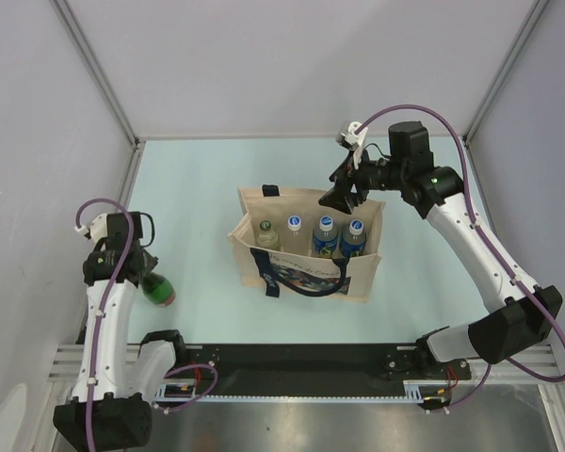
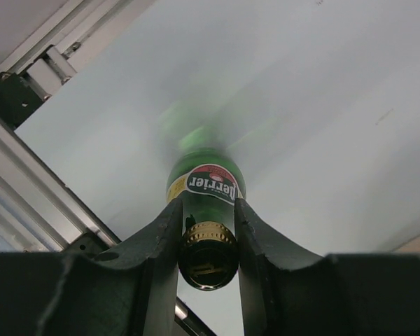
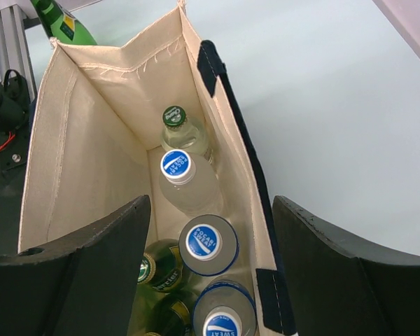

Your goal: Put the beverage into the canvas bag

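left gripper [image 1: 143, 270] is pinched on the neck of the green perrier bottle [image 1: 157, 289]. in the left wrist view the two fingers [image 2: 161, 238] press the neck from either side just above the gold band, cap end toward the camera, and the label faces up past the fingertips [image 2: 255, 234]. the bottle body [image 2: 206, 183] points away from the wrist toward the table [image 1: 188, 188]; a blurred green reflection lies beyond it (cannot tell whether the base touches the surface). in the overhead view the bottle sits at the left edge of the table, tilted, just under the left wrist. the canvas bag [image 1: 301, 278] stands upright and open near the middle of the table, well apart from the held bottle and to its right, with the dark print panel on the near side. four capped bottles [image 1: 326, 226] stand in a row inside it. right gripper [image 1: 353, 193] hangs over the bag's far right corner with its fingers [image 3: 105, 259] spread wide and nothing between them. its wrist view looks straight down into the bag's mouth [image 3: 91, 140]: a green-capped bottle [image 3: 173, 117] lies farthest, then a white-and-blue cap [image 3: 176, 164], and nearer two blue pocari sweat caps [image 3: 205, 241]. a green bottle [image 3: 161, 269] lies low beside them. the held perrier bottle [image 3: 63, 21] shows beyond the bag's far rim.
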You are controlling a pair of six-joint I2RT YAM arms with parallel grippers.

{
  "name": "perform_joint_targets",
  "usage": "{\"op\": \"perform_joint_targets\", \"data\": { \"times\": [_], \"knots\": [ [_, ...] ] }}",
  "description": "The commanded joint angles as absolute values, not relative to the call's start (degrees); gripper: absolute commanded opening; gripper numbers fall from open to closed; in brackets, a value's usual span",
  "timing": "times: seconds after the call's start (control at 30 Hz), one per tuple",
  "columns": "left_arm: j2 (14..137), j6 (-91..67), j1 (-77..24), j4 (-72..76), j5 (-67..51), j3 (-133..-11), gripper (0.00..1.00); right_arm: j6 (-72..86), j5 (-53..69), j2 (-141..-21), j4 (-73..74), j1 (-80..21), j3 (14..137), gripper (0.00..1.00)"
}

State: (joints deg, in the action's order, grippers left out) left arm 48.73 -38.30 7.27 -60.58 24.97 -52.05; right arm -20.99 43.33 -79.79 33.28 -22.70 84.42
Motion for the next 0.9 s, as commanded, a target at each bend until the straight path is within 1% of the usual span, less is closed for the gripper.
{"op": "perform_joint_targets", "data": {
  "times": [0.0, 0.07, 0.3, 0.47, 0.6, 0.87],
  "knots": [
    [46.23, -32.18, 7.65, -52.83, 19.17, -54.32, 0.0, -20.39, 44.74, -77.96, 30.76, -22.41, 84.46, 0.76],
    [45.53, -30.07, 7.73, -51.16, 18.02, -54.49, 0.0, -20.3, 44.74, -77.87, 30.76, -22.41, 84.29, 0.76],
    [43.95, -21.81, 7.56, -45.01, 6.0, -55.19, 0.0, -20.3, 45.0, -77.87, 30.59, -22.41, 84.37, 0.76],
    [43.07, -14.51, 5.37, -41.93, 1.76, -58.53, 0.0, -20.3, 45.09, -77.87, 30.59, -22.41, 84.55, 0.76],
    [41.92, -7.49, 0.89, -39.2, -1.31, -60.73, 0.0, -20.3, 45.26, -78.05, 30.59, -22.5, 84.81, 0.76],
    [46.05, -4.13, -9.57, -38.32, -0.89, -70.21, 0.0, -20.48, 45.09, -78.22, 30.85, -22.33, 85.52, 0.76]
  ]
}}
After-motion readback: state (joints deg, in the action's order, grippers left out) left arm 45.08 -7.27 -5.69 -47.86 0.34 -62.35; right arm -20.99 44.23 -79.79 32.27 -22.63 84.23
